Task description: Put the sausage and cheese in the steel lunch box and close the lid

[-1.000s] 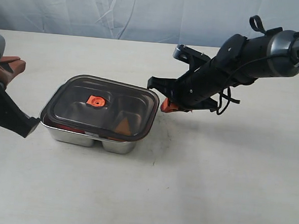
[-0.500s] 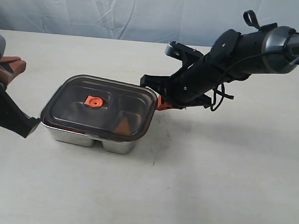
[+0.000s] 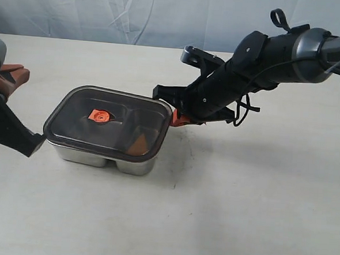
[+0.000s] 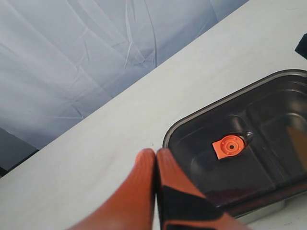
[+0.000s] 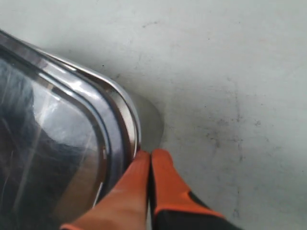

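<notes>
The steel lunch box (image 3: 102, 157) stands left of the table's middle, with the dark translucent lid (image 3: 110, 119) lying on top of it, slightly askew. The lid's orange valve (image 3: 99, 116) shows at its centre. Through the lid I see the yellow-orange cheese (image 3: 138, 143) in the right compartment; the sausage is hidden. My right gripper (image 3: 176, 118) is shut, its orange fingertips pressed against the lid's right edge (image 5: 125, 125). My left gripper (image 4: 156, 154) is shut on nothing, hovering off the box's left side, near the lid (image 4: 268, 129).
The right arm (image 3: 266, 58) stretches in low over the table from the right. The left arm's dark body (image 3: 8, 126) sits at the left edge beside the box. A blue-grey cloth backdrop (image 3: 136, 13) hangs behind the table.
My right gripper has moved left against the lid's right edge, and the lid has slid leftward over the box. The left arm has stayed still.
</notes>
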Available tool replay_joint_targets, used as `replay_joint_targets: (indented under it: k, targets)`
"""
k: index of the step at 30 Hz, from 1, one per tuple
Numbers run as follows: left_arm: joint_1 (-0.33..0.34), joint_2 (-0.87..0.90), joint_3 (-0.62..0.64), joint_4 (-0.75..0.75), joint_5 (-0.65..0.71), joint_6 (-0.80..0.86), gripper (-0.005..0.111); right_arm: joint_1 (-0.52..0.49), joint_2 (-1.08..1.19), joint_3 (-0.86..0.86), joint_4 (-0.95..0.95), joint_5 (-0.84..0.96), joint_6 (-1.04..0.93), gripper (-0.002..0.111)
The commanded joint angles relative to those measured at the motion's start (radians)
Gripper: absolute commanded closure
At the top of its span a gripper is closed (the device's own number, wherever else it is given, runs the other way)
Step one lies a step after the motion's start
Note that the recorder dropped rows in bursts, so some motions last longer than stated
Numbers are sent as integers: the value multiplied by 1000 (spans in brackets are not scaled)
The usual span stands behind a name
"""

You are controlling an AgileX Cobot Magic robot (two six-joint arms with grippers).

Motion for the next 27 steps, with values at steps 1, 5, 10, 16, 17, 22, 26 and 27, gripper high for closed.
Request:
replay_joint_targets:
  k: [1,5,10,16,17,22,26,27]
  targets:
    - [1,-5,2,1,2,-5,107,3,1,-6,9,16,1,108]
    - [1,-5,2,1,5,-5,107,3,1,-6,-18,22,1,108]
    - [1,-5,2,1,9,-5,107,1,1,-6,-67,68,3,108]
    - [1,-5,33,24,6,-5,107,1,-6,-6,-327,144,230,108]
    - [1,-5,33,26,1,-5,107,1,-10,-6,-373,162,264,108]
    - [8,-1,33,61,-44,-9,107,1,-69,-6,-433,201,288,108]
    - [64,55,33,133,-65,-14,107,3,-169,-6,-434,166,288,108]
    - [89,80,33,159,-97,-25,107,10,-196,-6,-428,151,286,108]
